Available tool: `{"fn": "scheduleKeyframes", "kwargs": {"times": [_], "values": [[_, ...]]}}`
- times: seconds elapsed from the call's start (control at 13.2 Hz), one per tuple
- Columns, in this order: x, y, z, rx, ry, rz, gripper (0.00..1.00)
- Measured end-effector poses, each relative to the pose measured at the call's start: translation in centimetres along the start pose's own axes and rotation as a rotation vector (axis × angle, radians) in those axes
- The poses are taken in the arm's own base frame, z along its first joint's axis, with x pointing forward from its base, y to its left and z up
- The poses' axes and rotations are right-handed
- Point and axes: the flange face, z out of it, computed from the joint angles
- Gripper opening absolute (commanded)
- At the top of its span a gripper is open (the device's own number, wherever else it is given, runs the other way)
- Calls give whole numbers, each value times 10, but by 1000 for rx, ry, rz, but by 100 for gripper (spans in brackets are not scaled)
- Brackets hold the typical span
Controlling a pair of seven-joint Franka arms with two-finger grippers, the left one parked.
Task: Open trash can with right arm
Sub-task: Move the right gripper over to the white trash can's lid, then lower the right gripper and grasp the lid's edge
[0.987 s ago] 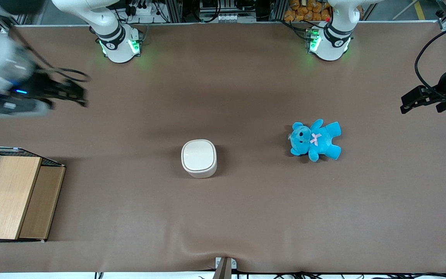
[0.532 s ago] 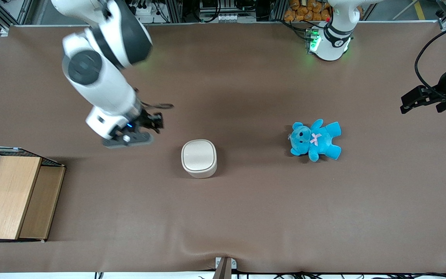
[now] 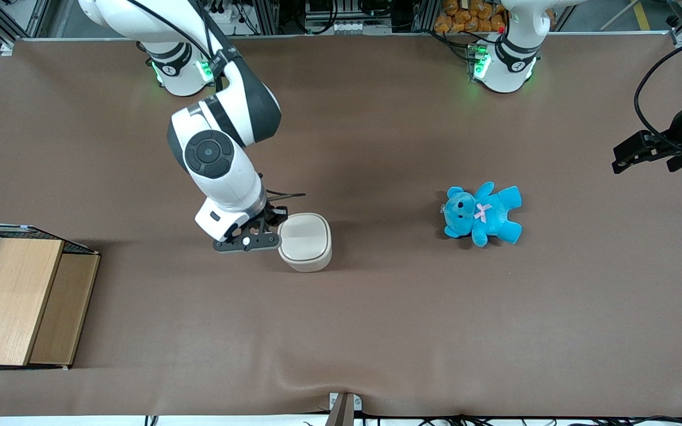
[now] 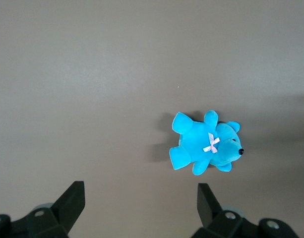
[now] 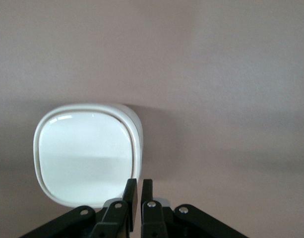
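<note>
1. The bin sits in the middle of the desk. Its flat lid is down, so the job is not done yet.

2. Our gripper hangs right at the edge of the bin, on the side toward the working arm's end of the desk. In the right wrist view the gripper has its two fingers pressed together, with nothing between them.

3. We think the step now is to get the closed fingers onto the lid edge and push or lift it. Closed fingers make one firm tip, so we leave them shut.

4. We cannot see where the hinge is. We guess the lid swings up from one side, so we try the edge nearest us softly first.

5. We go slow. The bin is small and looks light, so a hard push could slide it or tip it over.

6. We push on the lid and not on the bin's wall.

7. The teddy lies well apart, toward the parked arm's end. The wooden box is off at the working arm's end. Neither one is in our way.
</note>
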Motion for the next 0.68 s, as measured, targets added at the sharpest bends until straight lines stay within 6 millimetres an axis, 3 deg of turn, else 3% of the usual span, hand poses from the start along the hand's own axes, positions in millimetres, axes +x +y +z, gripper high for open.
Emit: {"fn": "scheduleKeyframes", "kwargs": {"times": [0.3,0.68], "values": [[11,-10,27,15,9,4,11],[11,-25,50,6,-4,-15,11]]}}
